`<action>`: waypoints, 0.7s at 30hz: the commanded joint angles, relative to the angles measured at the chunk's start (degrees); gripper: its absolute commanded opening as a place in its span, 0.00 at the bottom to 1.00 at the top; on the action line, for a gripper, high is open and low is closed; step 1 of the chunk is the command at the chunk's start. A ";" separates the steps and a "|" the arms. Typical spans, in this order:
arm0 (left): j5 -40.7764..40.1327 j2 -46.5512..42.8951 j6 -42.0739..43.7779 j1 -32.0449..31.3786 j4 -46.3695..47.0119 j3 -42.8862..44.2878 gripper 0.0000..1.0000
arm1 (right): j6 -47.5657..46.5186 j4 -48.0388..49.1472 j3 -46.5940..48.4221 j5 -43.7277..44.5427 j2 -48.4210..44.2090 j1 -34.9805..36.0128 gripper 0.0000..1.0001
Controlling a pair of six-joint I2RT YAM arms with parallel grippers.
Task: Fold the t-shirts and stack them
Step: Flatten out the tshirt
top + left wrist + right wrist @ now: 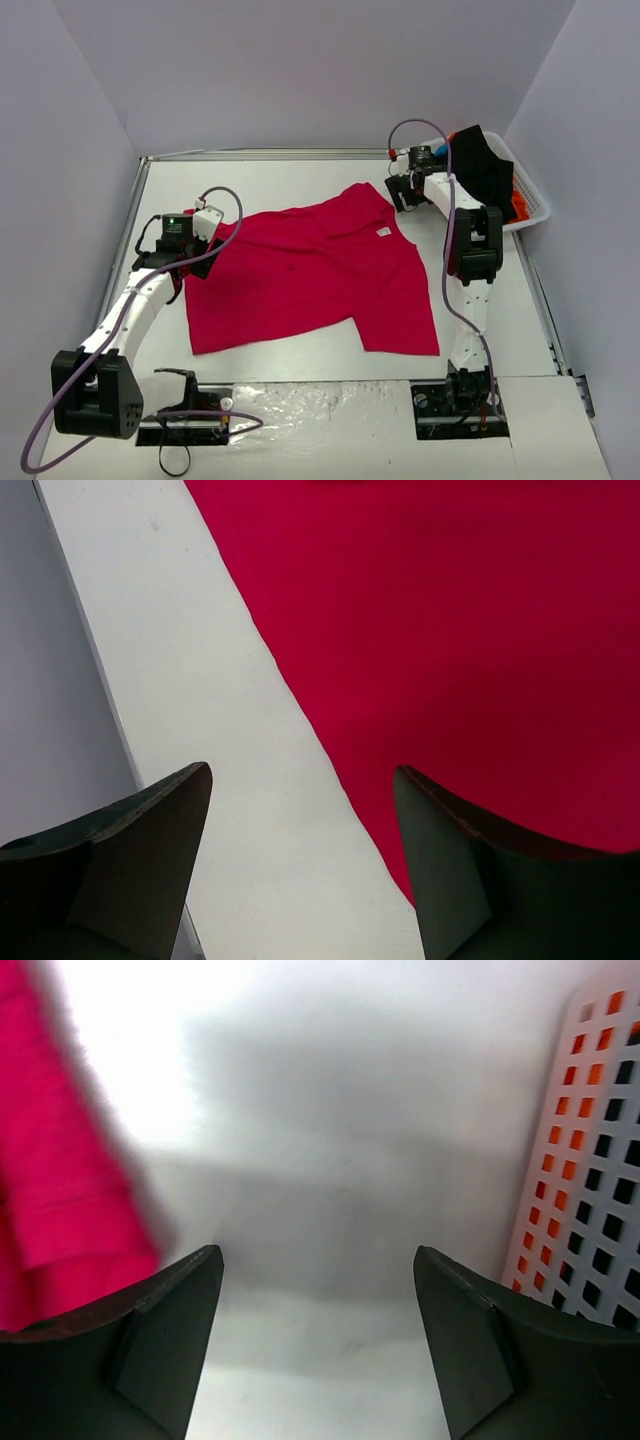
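Table: we see a white, flat top point(300, 185), with bare surface showing on every side of the cloth.
Red t-shirt: we find the red t-shirt point(310, 275) spread open across the middle, lying directly on the top, mostly flat with a few soft creases.
Neck label: its small white neck label point(383, 232) faces up, toward the right side.
Basket: we see a white slatted basket point(535, 200) standing in the far right corner, a strip of bare table between it and the shirt.
Near edge: a crinkled shiny sheet point(320, 400) lies along it.
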 commanded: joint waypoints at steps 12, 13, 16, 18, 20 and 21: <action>9.45 -6.26 12.66 -0.34 -7.44 -0.86 0.61 | -1.76 -4.15 -10.46 -7.11 -13.62 -2.60 0.73; 11.38 -6.88 14.68 -0.52 -11.46 -0.86 0.61 | -1.94 -5.03 -12.66 -7.73 -17.81 -2.59 0.73; 14.63 -9.07 21.45 -0.96 -21.03 -0.07 0.61 | -3.00 -6.79 -20.57 -8.79 -25.55 -2.59 0.74; 16.22 -9.78 25.49 -1.22 -27.20 0.02 0.62 | -3.00 -7.49 -25.39 -9.66 -30.31 -2.77 0.75; 17.28 -10.83 28.05 -1.48 -30.82 -0.33 0.62 | -2.91 -8.37 -27.87 -10.80 -32.87 -2.60 0.75; 17.72 -11.10 29.63 -1.66 -32.14 -0.59 0.62 | -2.91 -8.55 -29.10 -11.25 -34.97 -2.59 0.76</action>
